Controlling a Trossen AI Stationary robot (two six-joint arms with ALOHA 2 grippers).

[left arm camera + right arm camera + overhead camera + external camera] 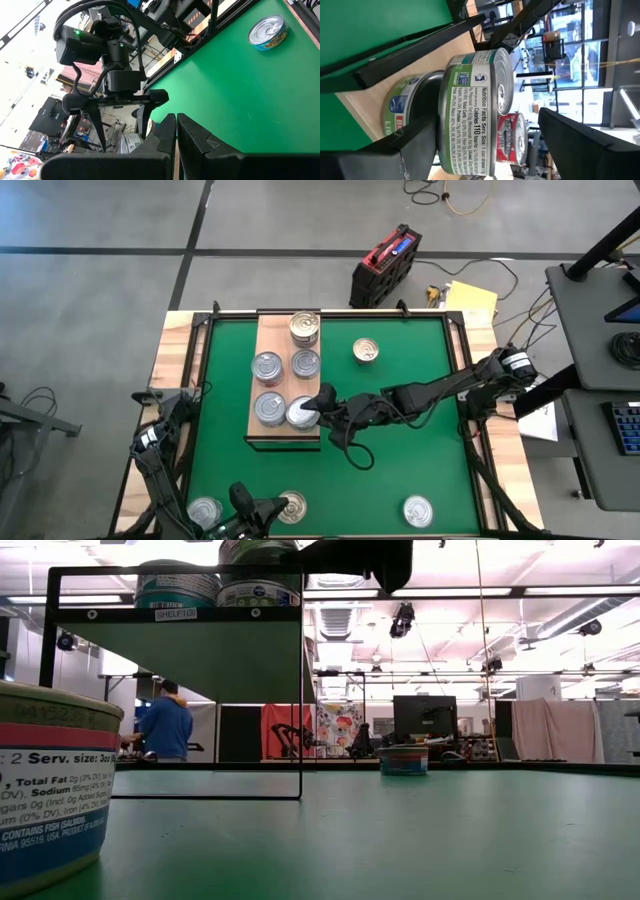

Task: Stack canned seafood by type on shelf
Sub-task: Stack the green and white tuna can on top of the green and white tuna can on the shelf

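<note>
The right gripper (306,412), jaws wide, straddles a can (472,117) on the shelf (272,330); the left gripper (176,131) waits shut, near-left.

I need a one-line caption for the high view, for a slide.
Right gripper open around a can on the wooden shelf; left gripper shut near the table's front edge.

Two arms, dark throughout, built of slim jointed links. Right arm (440,390): black segments, a pale ring marked at the shoulder joint, black cable looped beneath the forearm. Right hand (318,405): boxy black wrist block, two flat matte-black fingers (415,145) with angular edges. Left arm (160,440): black links, light markings noted at the base joint. Left hand (176,131): two dark wedge-shaped fingers with bevelled faces. In the left wrist view, a small green indicator light is seen on the right arm's black housing, with cables routed over it.
</note>
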